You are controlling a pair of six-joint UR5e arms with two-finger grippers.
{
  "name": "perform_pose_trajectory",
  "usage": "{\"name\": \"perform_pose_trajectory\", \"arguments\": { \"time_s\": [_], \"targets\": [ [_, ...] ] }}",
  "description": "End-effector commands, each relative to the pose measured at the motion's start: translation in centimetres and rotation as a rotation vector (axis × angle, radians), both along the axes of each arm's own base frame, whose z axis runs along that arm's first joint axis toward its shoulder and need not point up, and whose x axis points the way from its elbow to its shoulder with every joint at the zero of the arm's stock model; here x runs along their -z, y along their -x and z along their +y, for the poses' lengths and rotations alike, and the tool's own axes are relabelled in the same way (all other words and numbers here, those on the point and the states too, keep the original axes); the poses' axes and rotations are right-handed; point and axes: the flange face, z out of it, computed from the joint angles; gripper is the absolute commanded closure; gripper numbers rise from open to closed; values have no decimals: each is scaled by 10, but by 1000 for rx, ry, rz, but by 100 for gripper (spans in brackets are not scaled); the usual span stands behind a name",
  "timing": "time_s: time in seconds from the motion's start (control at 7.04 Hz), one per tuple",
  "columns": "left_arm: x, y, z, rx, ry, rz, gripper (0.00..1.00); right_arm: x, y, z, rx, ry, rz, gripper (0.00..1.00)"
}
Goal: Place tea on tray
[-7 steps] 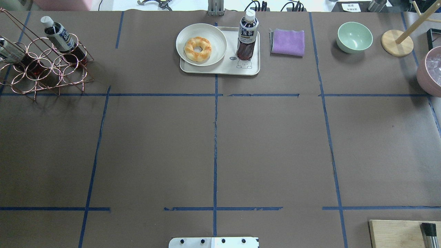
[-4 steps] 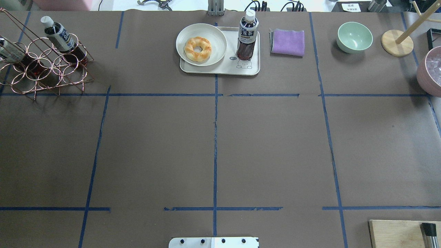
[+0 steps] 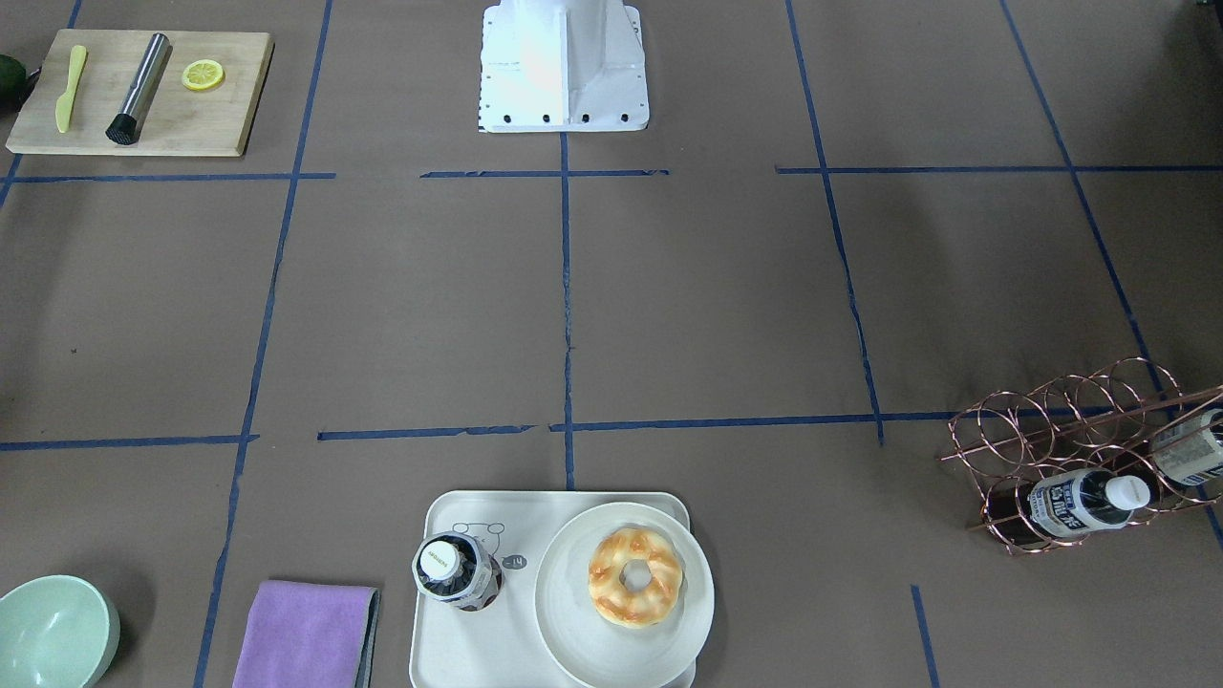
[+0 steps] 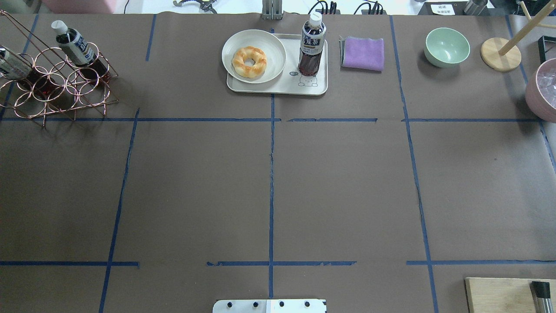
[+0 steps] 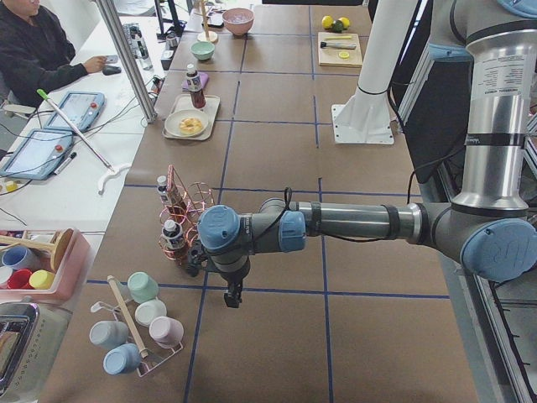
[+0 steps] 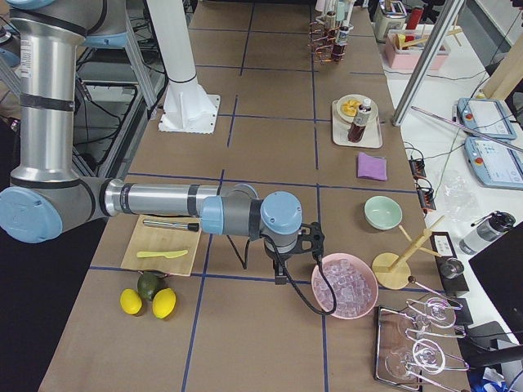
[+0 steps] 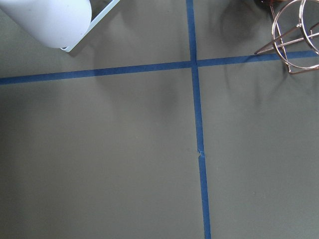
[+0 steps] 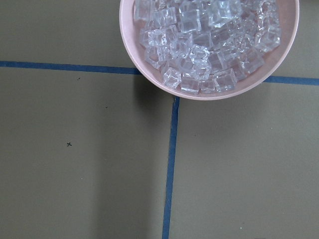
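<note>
Well clear of either gripper, the tea [image 4: 312, 48] stands upright on the tray [image 4: 278, 87], cap up and long axis vertical, just beside the round plate [image 4: 273, 48] that carries a glazed doughnut [image 4: 249, 61]. The left gripper [image 5: 233, 294] hangs over bare table at its own end, with the copper wire rack [image 4: 56, 82] and its two matching bottles [image 4: 77, 48] lying between its fingers and the tray. The right gripper [image 6: 280, 273] hangs at the opposite end, close to the pink bowl of ice [image 4: 536, 93], with the tea well off along the table from its fingers. Neither set of fingers shows in its own wrist view, so whether they are spread or closed cannot be told. The bottle sits on the right arm's half of the tray, yet neither arm looks clearly nearer. Nothing touches the bottle, so the placing appears to be done.
</note>
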Motion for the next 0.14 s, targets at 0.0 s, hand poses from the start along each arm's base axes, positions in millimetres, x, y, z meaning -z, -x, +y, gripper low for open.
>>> {"name": "perform_pose_trajectory", "arguments": {
  "time_s": [0.0],
  "targets": [
    [0,0,0,0,0,0,0,1,0,-1,0,-2,2,0]
  ]
}}
